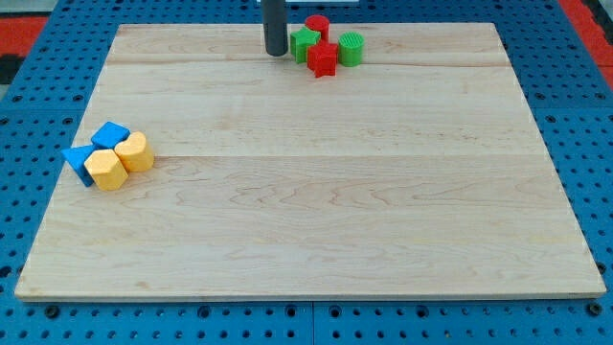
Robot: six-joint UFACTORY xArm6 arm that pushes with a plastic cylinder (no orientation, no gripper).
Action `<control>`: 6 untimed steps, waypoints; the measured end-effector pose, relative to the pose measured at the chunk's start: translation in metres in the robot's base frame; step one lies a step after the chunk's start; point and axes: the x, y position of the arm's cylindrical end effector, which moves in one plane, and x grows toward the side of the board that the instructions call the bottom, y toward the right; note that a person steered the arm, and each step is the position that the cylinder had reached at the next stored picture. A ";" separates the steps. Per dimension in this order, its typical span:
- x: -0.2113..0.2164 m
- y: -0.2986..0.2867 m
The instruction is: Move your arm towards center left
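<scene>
My tip point(277, 53) is the lower end of a dark rod that comes down at the view's top centre. It rests on the wooden board point(316, 220), just left of a cluster of blocks. That cluster holds a green star-shaped block point(305, 43), a red cylinder point(317, 26), a red star-shaped block point(323, 59) and a green cylinder point(351, 49). At the view's centre left lies a second cluster: a blue cube point(111, 135), a blue triangular block point(76, 160), a yellow hexagonal block point(106, 170) and a yellow rounded block point(135, 151). My tip is far from this cluster.
The board lies on a blue pegboard surface point(38, 115) that shows all around its edges. Red areas show at the view's top corners point(594, 14).
</scene>
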 end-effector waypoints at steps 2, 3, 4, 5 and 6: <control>-0.001 0.041; 0.000 0.013; 0.030 -0.023; 0.074 -0.080; 0.096 -0.155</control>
